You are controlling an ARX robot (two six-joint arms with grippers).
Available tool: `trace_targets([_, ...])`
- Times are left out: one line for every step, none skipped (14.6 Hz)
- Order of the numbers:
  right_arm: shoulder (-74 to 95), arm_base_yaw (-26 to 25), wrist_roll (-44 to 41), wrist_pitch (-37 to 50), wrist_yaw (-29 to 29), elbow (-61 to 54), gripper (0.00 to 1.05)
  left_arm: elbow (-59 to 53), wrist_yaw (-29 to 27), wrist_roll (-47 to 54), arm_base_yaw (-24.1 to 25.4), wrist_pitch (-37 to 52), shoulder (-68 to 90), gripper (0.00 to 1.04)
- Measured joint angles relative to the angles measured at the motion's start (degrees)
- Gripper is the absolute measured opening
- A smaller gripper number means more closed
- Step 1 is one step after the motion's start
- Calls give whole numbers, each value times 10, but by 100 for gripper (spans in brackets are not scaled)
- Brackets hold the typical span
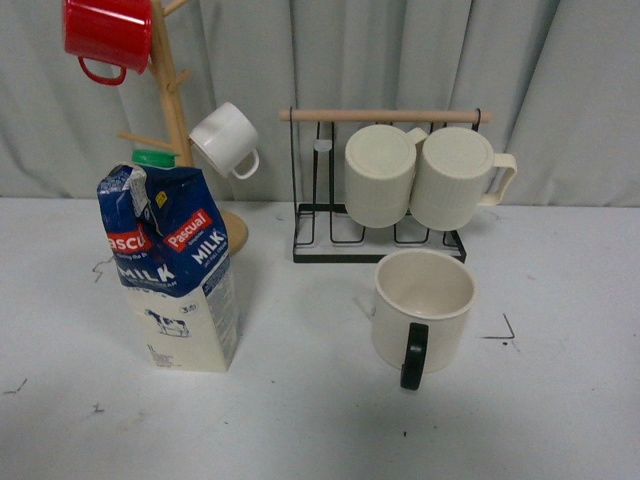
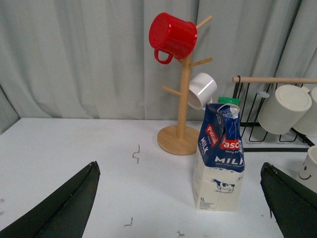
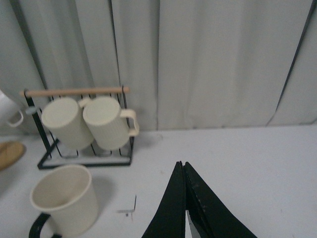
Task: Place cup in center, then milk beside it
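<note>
The left gripper [image 2: 179, 168] hangs over the near left part of the table [image 1: 320, 430], its two dark fingers [image 2: 64, 208] spread wide with nothing between them. The right gripper [image 3: 182, 166] hangs over the near right part, its fingers pressed together on nothing.

The milk [image 1: 180, 270] stands upright left of the table's middle, nearer the near edge than the far one, with its green cap toward the far edge. The cup [image 1: 423, 310] stands upright and empty right of the middle, well apart from the carton, with its black handle turned toward the near edge.

Just behind the cup, toward the far edge, a black wire rack [image 1: 310, 215] holds two ribbed cream mugs [image 1: 380, 175] side by side, touching. Behind the milk, near the far left corner, a wooden mug tree [image 1: 172, 90] carries a red mug [image 1: 108, 35] high up and a small white mug [image 1: 222, 140] lower down. A grey curtain [image 1: 400, 50] hangs beyond the far edge.
</note>
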Motion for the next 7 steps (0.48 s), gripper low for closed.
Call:
trace_targets([-2, 0, 0, 36, 0, -19, 2, 0, 0, 0, 0, 0, 0, 98])
trace_targets([-17, 0, 0, 5, 0, -30, 2, 0, 0, 0, 0, 0, 0, 98])
trace_targets([-42, 0, -1, -19, 0, -31, 2, 0, 0, 0, 0, 0, 0, 98])
trace_targets([-77, 0, -1, -43, 0, -31, 2, 0, 0, 0, 0, 0, 0, 98])
trace_targets([-105, 0, -1, -66, 0, -31, 2, 0, 0, 0, 0, 0, 0, 98])
trace_targets([-127, 0, -1, -91, 0, -31, 2, 0, 0, 0, 0, 0, 0, 98])
trace_targets([-150, 0, -1, -113, 0, -31, 2, 0, 0, 0, 0, 0, 0, 98])
